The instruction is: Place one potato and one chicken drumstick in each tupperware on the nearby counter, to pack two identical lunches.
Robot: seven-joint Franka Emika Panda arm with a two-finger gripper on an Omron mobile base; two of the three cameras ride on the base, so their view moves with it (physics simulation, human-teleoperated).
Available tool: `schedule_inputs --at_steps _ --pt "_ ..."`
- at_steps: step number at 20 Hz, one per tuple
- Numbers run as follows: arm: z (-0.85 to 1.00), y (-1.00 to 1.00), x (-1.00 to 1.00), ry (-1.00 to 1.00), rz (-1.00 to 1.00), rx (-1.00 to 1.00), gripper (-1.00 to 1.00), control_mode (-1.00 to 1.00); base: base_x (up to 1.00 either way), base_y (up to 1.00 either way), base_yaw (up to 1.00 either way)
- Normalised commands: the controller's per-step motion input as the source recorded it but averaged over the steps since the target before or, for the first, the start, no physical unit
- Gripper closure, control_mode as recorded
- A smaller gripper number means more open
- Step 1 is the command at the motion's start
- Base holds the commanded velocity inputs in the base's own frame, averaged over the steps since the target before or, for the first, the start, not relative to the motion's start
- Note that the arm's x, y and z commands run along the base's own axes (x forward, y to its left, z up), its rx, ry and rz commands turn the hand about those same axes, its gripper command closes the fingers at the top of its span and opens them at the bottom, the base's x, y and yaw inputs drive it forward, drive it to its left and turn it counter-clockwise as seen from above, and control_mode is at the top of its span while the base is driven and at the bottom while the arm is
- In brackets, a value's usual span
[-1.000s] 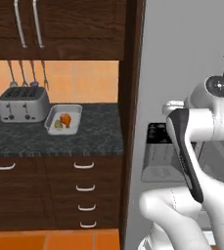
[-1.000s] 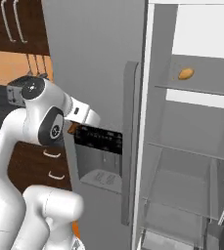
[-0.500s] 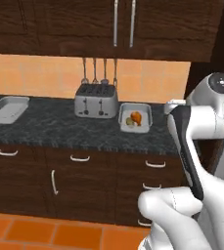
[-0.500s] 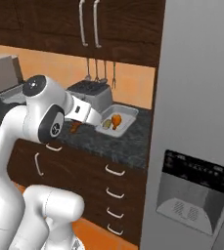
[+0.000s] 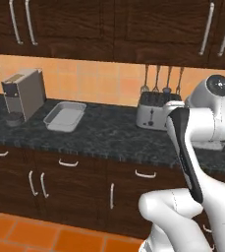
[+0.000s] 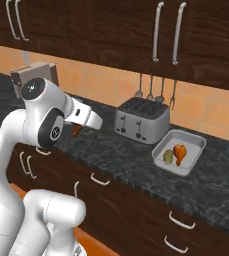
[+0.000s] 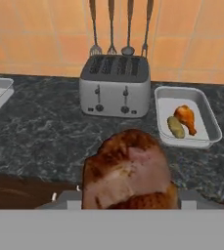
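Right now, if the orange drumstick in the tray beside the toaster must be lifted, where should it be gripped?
Probably at its fat end, coming straight down from above. The orange drumstick lies flat in the tray, and the potato crowds its thin end, so the fat end is freer. The pincer holds a darker drumstick.

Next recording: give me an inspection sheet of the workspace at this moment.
Surface: dark marbled counter, drawers below.
Job's things: right tupperware holds one olive potato and one orange drumstick; left tupperware looks empty; a red-brown drumstick is in the hand.
Clutter: silver toaster; coffee machine.
Grippers: hand shut on the red-brown drumstick, above the counter's front edge.
Cables: nothing seen.
Surroundings: utensils hanging on the orange tile wall; dark upper cabinets.
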Motion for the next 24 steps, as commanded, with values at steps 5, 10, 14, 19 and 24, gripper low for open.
schedule_inputs --at_steps 5,10,14,19,24 --pt "0.00 0.00 0.00 0.00 0.00 0.00 1.00 1.00 0.99 1.00 -0.06" --pt "0.00 0.00 0.00 0.00 0.00 0.00 1.00 1.00 0.74 1.00 -0.32" --pt "0.00 0.00 0.00 0.00 0.00 0.00 1.00 1.00 0.48 1.00 -0.36" --pt "0.00 0.00 0.00 0.00 0.00 0.00 1.00 1.00 0.47 1.00 -0.35" --pt "0.00 0.00 0.00 0.00 0.00 0.00 1.00 1.00 0.42 0.76 -0.28"
